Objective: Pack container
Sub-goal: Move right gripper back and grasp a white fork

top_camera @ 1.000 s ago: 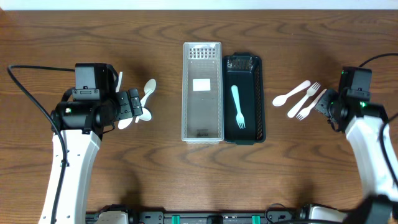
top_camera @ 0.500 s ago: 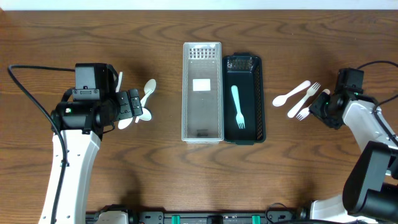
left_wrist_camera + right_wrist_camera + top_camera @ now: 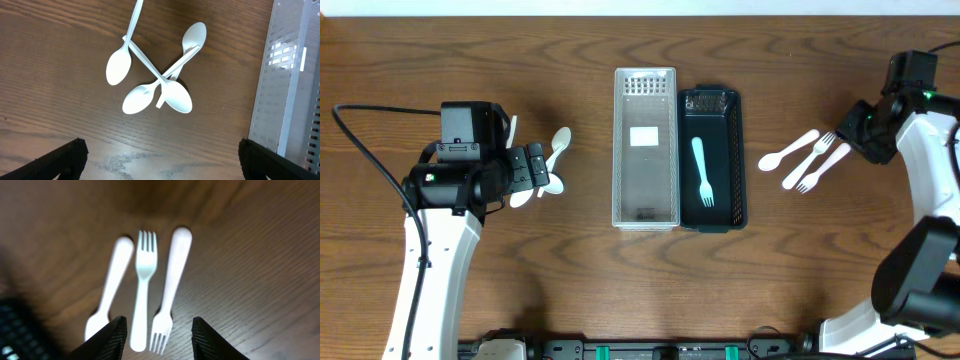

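- White plastic spoons [image 3: 155, 85] lie crossed in a pile well left of the black plastic container [image 3: 738, 150], under the left gripper [image 3: 535, 168], whose jaws are spread wide and empty.
- Turquoise plastic fork [image 3: 701, 170] lies lengthwise inside the container.
- White plastic cutlery trio [image 3: 144, 280] lies parallel and slanted, right of the container. The right gripper [image 3: 159, 325], nearer, is part-open and empty, and straddles their long axes.

On the table [image 3: 570, 290] the container [image 3: 645, 190] lies in the middle, its length running front to back; the tray [image 3: 738, 160] lies right of the container, side touching side; one fork [image 3: 701, 172] lies in the tray, along its length; farther right of the container, well apart from it, a spoon [image 3: 788, 151] and two forks [image 3: 807, 161] lie side by side, the forks pointing opposite ways; left of the container, well apart, four spoons [image 3: 162, 80] lie crossed over one another.
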`<action>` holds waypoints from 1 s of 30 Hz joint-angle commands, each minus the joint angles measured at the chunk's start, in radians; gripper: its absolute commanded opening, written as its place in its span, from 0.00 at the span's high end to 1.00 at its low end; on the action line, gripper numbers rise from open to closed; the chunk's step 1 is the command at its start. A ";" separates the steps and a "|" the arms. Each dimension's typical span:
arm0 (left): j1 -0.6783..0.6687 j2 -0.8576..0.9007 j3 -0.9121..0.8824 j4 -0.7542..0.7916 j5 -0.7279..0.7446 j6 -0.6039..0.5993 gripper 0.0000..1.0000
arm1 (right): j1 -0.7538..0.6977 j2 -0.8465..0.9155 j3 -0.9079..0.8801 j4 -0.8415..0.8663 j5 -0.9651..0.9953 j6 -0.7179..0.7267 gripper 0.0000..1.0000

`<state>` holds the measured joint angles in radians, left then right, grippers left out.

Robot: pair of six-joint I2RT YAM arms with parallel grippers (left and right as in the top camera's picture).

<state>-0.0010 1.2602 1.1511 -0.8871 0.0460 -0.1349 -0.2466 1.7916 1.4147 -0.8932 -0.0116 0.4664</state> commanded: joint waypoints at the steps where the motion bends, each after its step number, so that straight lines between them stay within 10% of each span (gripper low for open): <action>1: 0.005 0.000 0.020 -0.003 -0.005 -0.009 0.02 | -0.008 0.078 0.005 -0.006 0.003 -0.008 0.55; 30: 0.005 0.000 0.020 -0.003 -0.005 -0.009 0.02 | 0.034 0.271 -0.012 0.006 0.102 -0.006 0.58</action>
<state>-0.0010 1.2602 1.1511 -0.8867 0.0460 -0.1349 -0.2287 2.0491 1.4124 -0.8925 0.0586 0.4660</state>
